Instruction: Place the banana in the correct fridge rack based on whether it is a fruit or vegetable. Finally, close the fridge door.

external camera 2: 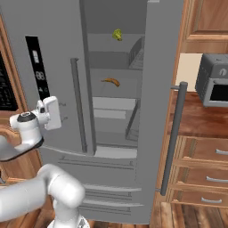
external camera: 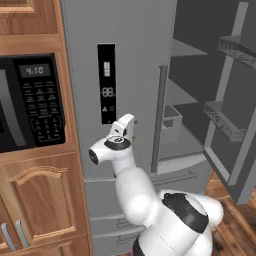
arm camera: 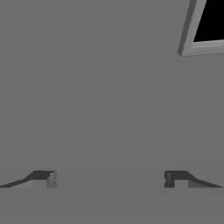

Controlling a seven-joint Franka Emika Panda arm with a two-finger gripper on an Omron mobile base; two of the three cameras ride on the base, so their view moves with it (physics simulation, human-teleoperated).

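Two fingertips (arm camera: 43,178) stand wide apart at the bottom of your hand view, nothing between them, so your gripper (arm camera: 109,179) is spread and empty. It faces a flat grey panel, w/ a corner of the black dispenser panel (arm camera: 210,22) at upper right.

From the left base view you see the gripper (external camera: 126,125) up close to the left fridge door (external camera: 125,30), just right of the dispenser strip (external camera: 106,82) and left of that door's vertical handle (external camera: 161,112). Whether it touches the door, you can't tell. In the right base view the hand (external camera 2: 50,112) sits at about the same spot, between the dispenser panel (external camera 2: 36,67) and the handle (external camera 2: 76,104).

Your banana (external camera 2: 111,81) lies on a middle shelf inside the open fridge compartment, well apart from the gripper. On the shelf above it sits a small lumpy green-yellow vegetable (external camera 2: 117,34).

You've got the right fridge door (external camera 2: 162,67) swung open, w/ its long handle (external camera 2: 173,138) toward the counter side; its inner racks (external camera: 225,120) show in the left base view.

Left of the fridge you see a built-in microwave (external camera: 30,100) in wood cabinets (external camera: 40,200). Right of it, a toaster oven (external camera 2: 213,82) on the wood counter above drawers (external camera 2: 202,171).
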